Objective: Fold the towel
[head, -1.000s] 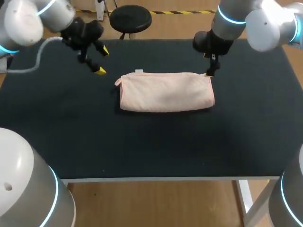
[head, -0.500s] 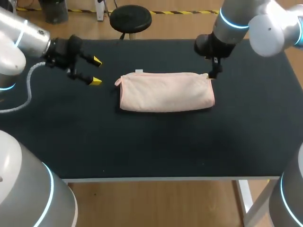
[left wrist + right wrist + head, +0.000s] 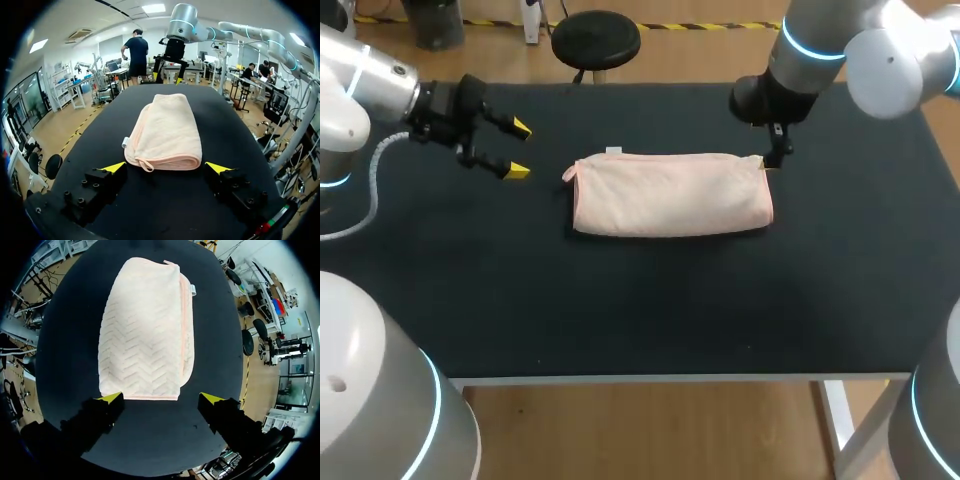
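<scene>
A pale pink towel (image 3: 670, 195) lies folded into a long rectangle on the black table (image 3: 650, 300), its length running left to right. My left gripper (image 3: 518, 150) hovers off the towel's left end, open, pointing at it with nothing between its fingers. In the left wrist view the towel (image 3: 167, 132) lies just ahead of the open left gripper (image 3: 166, 167). My right gripper (image 3: 767, 160) hangs over the towel's far right corner. The right wrist view looks down on the towel (image 3: 145, 330), whose near end lies between the open right gripper (image 3: 160, 398) fingers, untouched.
A small white tag (image 3: 614, 151) sticks out at the towel's far left corner. Bare black tabletop surrounds the towel on all sides, with the widest stretch toward the left edge.
My left arm has swung left and lower, turning its open gripper to point at the towel's left end. The right arm has barely shifted. The towel has not moved.
</scene>
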Robot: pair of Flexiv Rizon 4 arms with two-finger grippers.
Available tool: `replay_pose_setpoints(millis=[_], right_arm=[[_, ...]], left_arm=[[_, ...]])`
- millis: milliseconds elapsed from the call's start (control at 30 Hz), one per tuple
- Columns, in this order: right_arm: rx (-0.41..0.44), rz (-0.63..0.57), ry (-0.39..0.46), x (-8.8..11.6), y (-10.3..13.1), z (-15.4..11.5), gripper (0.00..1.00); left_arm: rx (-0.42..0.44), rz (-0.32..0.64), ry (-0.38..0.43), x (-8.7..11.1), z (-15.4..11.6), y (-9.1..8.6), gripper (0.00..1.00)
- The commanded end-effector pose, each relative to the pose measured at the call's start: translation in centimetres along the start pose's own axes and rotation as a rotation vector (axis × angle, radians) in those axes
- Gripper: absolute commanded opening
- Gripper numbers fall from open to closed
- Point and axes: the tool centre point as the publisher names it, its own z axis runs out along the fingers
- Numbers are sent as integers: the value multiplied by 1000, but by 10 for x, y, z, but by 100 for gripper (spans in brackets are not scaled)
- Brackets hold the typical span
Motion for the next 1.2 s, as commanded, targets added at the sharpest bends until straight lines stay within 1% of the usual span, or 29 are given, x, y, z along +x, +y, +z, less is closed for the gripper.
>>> replay_pose_setpoints(millis=[33, 367, 400, 433, 500, 533, 567, 600, 633, 667, 700, 733, 767, 833, 867, 900, 933, 1000, 1100, 1200], right_arm=[[2, 0, 3, -1, 0, -1, 100], [2, 0, 3, -1, 0, -1, 100], [-52, 52, -11, -2, 3, -1, 100], [-117, 137, 5, -4, 8, -3, 100], [-247, 309, -2, -8, 17, -7, 100], [-319, 398, 17, -9, 22, -11, 100], [-365, 442, 21, -8, 24, -14, 100], [-412, 524, 19, -8, 25, -16, 100], [-447, 592, 54, -8, 27, -19, 100], [-478, 648, 42, -7, 29, -19, 100], [-496, 710, 57, -6, 30, -19, 100], [-528, 747, 84, -4, 31, -19, 100], [-541, 805, 84, -2, 32, -19, 100], [-603, 926, 141, 1, 34, -18, 100], [-620, 980, 149, 1, 35, -18, 100], [-645, 1041, 185, 2, 35, -18, 100], [-668, 1086, 190, 2, 35, -18, 100], [-712, 1187, 231, 1, 35, -15, 100], [-738, 1307, 261, 1, 35, -10, 100], [-725, 1432, 299, -1, 32, -2, 100]], left_arm=[[1, 1, 1, -1, 0, 0, 100], [1, 1, 1, -1, 0, 0, 100], [1, 1, 1, -1, 0, 0, 100], [1, 1, 1, -1, 0, 0, 100], [1, 1, 1, -1, 0, 0, 100], [1, 1, 1, -1, 0, 0, 100], [1, 1, 1, -1, 0, 0, 100], [1, 1, 1, -1, 0, 0, 100], [1, 1, 1, -1, 0, 0, 100], [1, 1, 1, -1, 0, 0, 100], [1, 1, 1, -1, 0, 0, 100], [1, 1, 1, -1, 0, 0, 100], [1, 1, 1, -1, 0, 0, 100], [1, 1, 1, -1, 0, 0, 100], [1, 1, 1, -1, 0, 0, 100], [1, 1, 1, -1, 0, 0, 100], [1, 1, 1, -1, 0, 0, 100], [1, 1, 1, -1, 0, 0, 100], [1, 1, 1, -1, 0, 0, 100], [1, 1, 1, -1, 0, 0, 100]])
